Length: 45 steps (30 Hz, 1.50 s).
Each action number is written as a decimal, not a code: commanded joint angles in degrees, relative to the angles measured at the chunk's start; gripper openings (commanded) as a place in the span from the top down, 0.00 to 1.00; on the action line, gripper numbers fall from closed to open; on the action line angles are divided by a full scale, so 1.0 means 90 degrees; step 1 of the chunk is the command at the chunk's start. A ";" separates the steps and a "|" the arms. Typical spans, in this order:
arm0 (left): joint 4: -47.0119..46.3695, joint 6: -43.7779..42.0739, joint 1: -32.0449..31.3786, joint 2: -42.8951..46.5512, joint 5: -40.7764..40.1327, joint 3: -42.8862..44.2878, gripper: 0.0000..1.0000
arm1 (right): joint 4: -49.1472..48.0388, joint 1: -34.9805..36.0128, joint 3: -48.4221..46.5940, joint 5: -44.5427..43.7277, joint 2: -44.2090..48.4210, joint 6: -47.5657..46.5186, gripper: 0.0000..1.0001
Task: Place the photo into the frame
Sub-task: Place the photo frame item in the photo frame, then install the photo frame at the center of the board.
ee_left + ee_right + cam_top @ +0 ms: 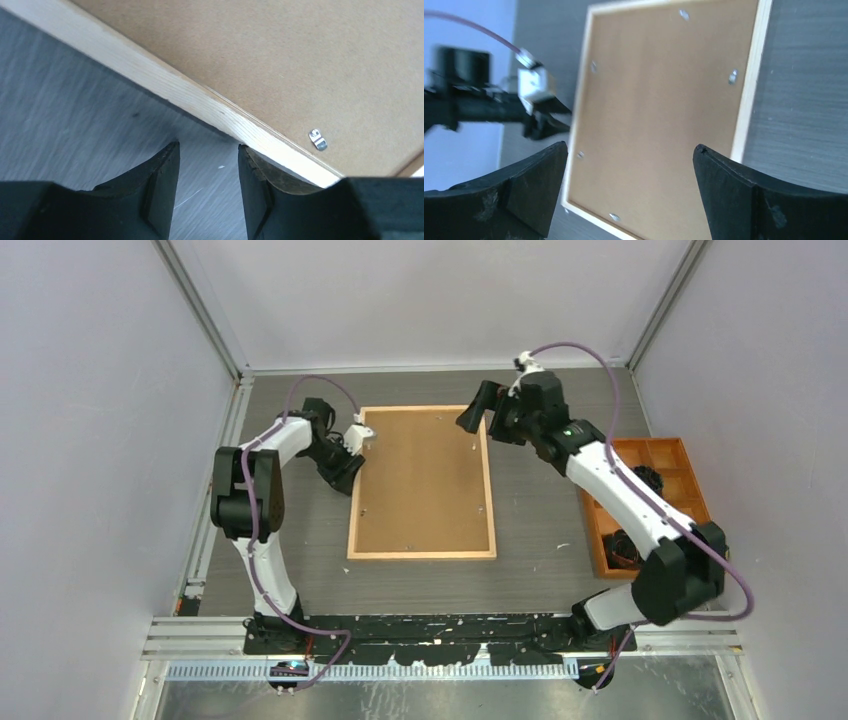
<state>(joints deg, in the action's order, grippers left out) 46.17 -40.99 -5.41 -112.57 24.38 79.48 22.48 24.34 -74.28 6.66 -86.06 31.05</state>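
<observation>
1. We see the table bare on every side of the frame, so both arms have room to move. The orange tray sits well apart to the right.
2. The frame lies flat mid-table, its long axis running from the arms toward the back wall.
3. The photo fills the frame, brown board back up. Its printed side is hidden.
4. The right gripper hangs over the far right corner, jaws spread wide with nothing between them.
5. The left gripper is the nearer one, low at the middle of the frame's left side. Its jaws are partly spread, with only table between them and one fingertip just beside the left rail.
6. Small metal tabs dot the board's border. We judge these are the next targets.
</observation>
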 commanded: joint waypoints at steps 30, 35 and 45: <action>-0.0023 0.1563 0.0035 -0.0403 0.1369 0.0758 0.59 | -0.3103 0.3238 0.0402 0.0093 -0.2926 0.1954 0.75; -0.0070 0.1543 -0.0003 -0.0429 0.1234 0.0669 0.63 | -0.3209 0.3223 0.0350 0.0054 -0.3111 0.1963 0.78; -0.0145 0.1539 -0.0024 -0.0421 0.1103 0.0566 0.66 | -0.3331 0.3093 0.0250 0.0103 -0.3396 0.1943 0.82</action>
<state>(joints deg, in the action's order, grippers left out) 46.28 -27.18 -5.30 -116.71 35.07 84.27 -4.73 52.75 -70.11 8.16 -116.01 48.40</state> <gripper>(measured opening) 0.344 0.183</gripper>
